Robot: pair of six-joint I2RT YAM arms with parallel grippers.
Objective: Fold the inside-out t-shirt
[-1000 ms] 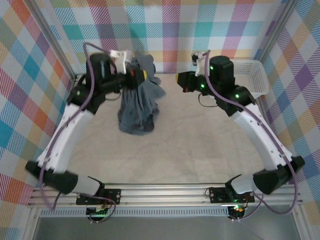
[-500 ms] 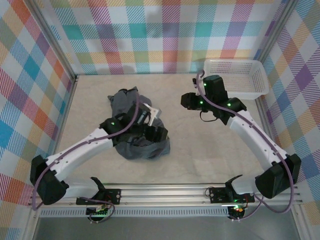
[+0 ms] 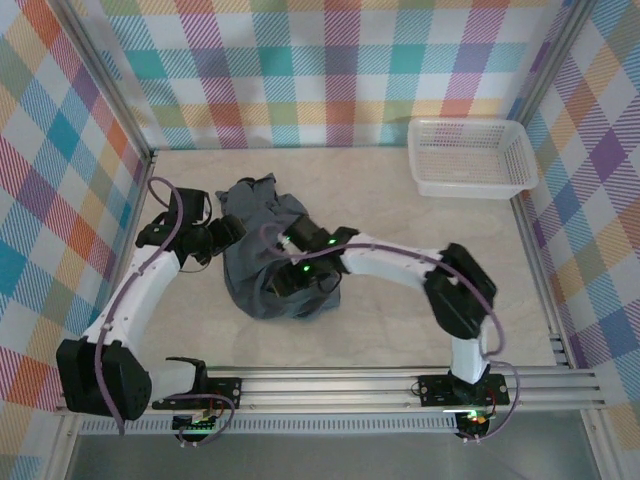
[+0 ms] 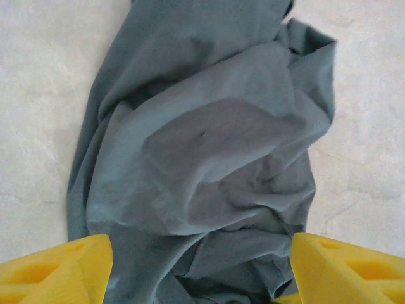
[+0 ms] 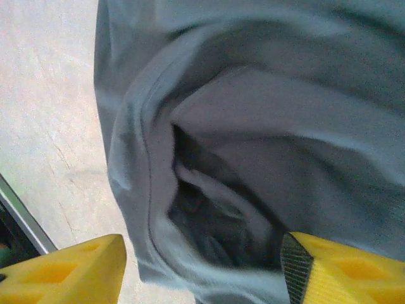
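- I found the inside-out t-shirt (image 3: 262, 232) lying in a crumpled heap on the worktop (image 3: 420, 250), left of centre and well apart from the white mesh basket (image 3: 468, 191) at the far right corner.
- The left hand (image 4: 199, 269) hung over the left side of the heap. Its yellow fingers (image 4: 60, 269) stood wide apart and held nothing, with cloth lying loose below them.
- The right hand (image 5: 202, 263) reached across to the near right part of the heap. Its jaws were also wide and held nothing. Its camera looked into a dark opening rimmed by a stitched hem; I could not tell whether this was a sleeve, the neck or the bottom.
- In my judgement the work was at an early step. The garment was neither spread flat nor turned, and no fold had been made.
- In my judgement the next move called for each hand to come down on a separate edge or seam, close on a single layer, and draw the cloth apart to flatten it.
- I noted one risk: in a bunched heap a hand could pinch several layers at once.
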